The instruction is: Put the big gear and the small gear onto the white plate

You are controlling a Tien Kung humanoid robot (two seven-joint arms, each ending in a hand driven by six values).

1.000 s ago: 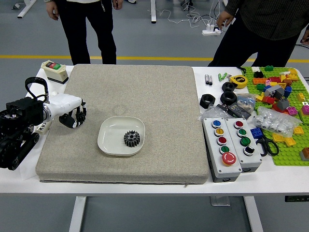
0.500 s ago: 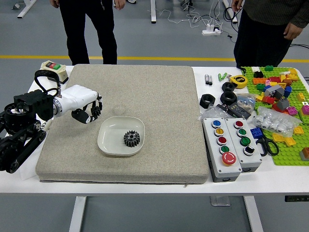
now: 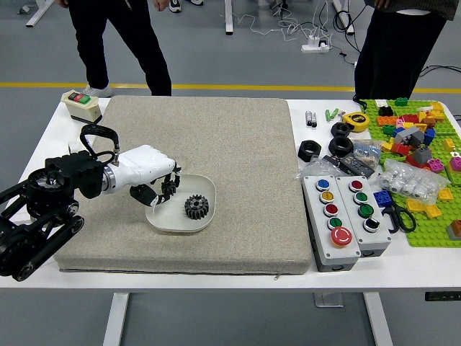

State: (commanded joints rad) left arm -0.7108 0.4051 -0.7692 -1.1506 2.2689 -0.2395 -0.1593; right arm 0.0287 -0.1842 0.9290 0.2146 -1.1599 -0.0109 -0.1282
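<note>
"So, where do we stand with the job?"

"More than halfway, we judge. We have the big gear (image 3: 197, 207) lying on the plate (image 3: 183, 227), right of its middle, and that half looks done."

"And the small gear (image 3: 168, 189)?"

"We see it as a dark toothed piece at the fingertips, over the plate's left part. We have our left hand (image 3: 144, 167) closed on it, as far as we can make out, since the piece is partly hidden. We cannot tell whether it touches the plate."

"What is left for us, then?"

"Only the placing, we think: we lower it fully inside the rim, beside the big gear, then let go and clear the hand. If we release too near the rim, it could tip over the edge or knock the big gear."

"Do we need to shift the plate?"

"No, we find it flat on the mat (image 3: 252, 180), well within the mat's edges, and the mat lies on the table (image 3: 180, 280)."

"Anything beyond that?"

"We have two button boxes (image 3: 324, 234) to the right of the mat, out of our way. Past the far side we see one person (image 3: 133, 43) with a hand hanging away from the table, and another person (image 3: 396, 58) whose hands we cannot make out."
</note>
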